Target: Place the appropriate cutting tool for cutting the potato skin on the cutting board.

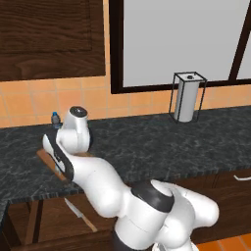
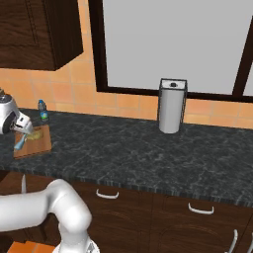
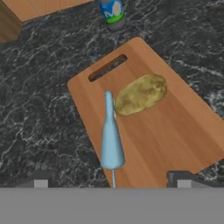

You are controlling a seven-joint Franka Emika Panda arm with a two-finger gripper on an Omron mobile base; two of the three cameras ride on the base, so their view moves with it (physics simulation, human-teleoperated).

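A dark marbled counter (image 3: 39, 100) carries the cutting board (image 3: 175, 131). On it the peeler (image 3: 110, 140) lies just beside the potato (image 3: 141, 93), at its 8 o'clock. Light, stiff, slick; best pinched mid-handle. The jaws are spread wide.

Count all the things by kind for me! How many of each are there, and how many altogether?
Potato: 1
Cutting board: 1
Blue peeler: 1
Knife, seen below the counter edge: 1
Small bottle with a blue label: 1
Paper towel holder: 1
Total: 6
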